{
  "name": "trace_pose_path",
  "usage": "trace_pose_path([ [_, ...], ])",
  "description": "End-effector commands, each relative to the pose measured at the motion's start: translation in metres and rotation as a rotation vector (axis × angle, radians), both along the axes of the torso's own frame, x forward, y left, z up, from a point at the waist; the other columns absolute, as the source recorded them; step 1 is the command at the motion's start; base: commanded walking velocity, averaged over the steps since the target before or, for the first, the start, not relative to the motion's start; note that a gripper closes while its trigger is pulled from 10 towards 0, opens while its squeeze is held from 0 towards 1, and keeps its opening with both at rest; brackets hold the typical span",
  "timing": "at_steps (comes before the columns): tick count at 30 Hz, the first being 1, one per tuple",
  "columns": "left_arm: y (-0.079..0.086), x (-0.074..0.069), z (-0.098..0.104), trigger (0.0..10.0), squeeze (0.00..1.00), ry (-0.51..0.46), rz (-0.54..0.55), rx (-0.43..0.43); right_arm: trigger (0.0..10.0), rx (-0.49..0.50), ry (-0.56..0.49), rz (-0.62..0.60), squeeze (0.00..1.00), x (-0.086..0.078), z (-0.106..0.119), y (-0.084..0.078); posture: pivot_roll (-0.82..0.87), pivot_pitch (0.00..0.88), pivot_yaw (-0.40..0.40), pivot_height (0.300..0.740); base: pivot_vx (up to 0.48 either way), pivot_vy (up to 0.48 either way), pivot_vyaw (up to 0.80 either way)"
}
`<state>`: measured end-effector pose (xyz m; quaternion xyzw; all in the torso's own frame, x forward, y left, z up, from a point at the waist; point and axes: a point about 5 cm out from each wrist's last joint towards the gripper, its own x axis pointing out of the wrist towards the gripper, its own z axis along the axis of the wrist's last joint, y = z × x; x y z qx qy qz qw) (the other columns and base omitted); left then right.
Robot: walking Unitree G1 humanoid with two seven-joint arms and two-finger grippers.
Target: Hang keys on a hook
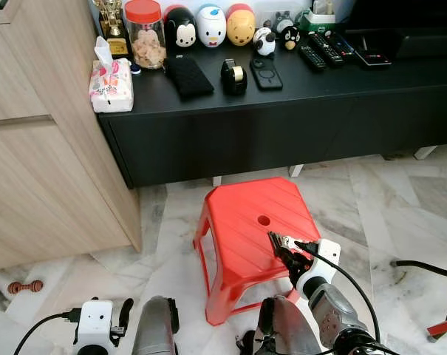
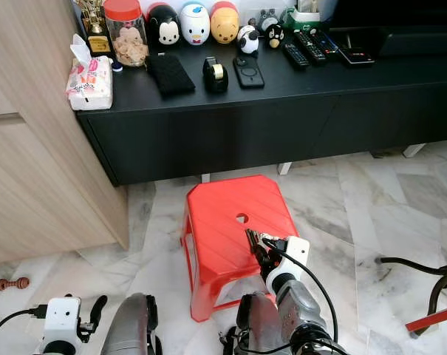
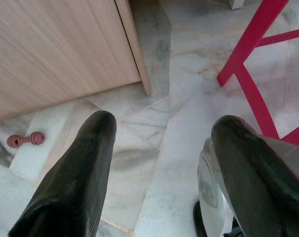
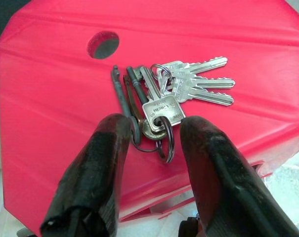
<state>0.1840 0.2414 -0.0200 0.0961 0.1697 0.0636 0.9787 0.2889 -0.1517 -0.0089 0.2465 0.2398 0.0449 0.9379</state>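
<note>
A bunch of silver keys (image 4: pixel 189 89) on rings lies flat on the top of a red plastic stool (image 1: pixel 241 222), near its front right edge and just in front of the stool's round hole (image 4: pixel 104 44). My right gripper (image 4: pixel 156 131) is open, low over the stool top. Its two black fingers (image 4: pixel 105 163) stand on either side of the key ring and the key heads. From the head, the keys (image 1: pixel 277 242) show just past the right gripper (image 1: pixel 288 257). My left gripper (image 3: pixel 161 133) hangs open low over the marble floor, left of the stool.
A long black console (image 1: pixel 282 111) stands behind the stool, carrying a jar (image 1: pixel 145 33), toy figures, a tissue pack (image 1: pixel 111 85), a tape dispenser, a phone and remotes. A wooden cabinet (image 1: pixel 38 148) stands on the left. A small red dumbbell toy (image 1: pixel 24 287) and the black legs of a chair are on the floor.
</note>
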Motion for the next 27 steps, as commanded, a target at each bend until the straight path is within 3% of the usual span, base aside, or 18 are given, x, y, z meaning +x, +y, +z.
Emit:
trace_pose_path([
  [1,-0.003,-0.0082,-0.0067,10.0,0.0,0.04,-0.003,-0.011,10.0,-0.006,0.038,0.005,0.0,-0.0055,-0.006,-0.0008,0.22,0.232,-0.09,0.594,0.0,0.0,0.0],
  [27,-0.0042,-0.0097,-0.0059,10.0,0.0,0.038,-0.003,-0.013,10.0,-0.008,0.066,0.03,0.0,-0.0105,-0.0109,0.002,0.22,0.244,-0.093,0.594,0.0,0.0,0.0],
])
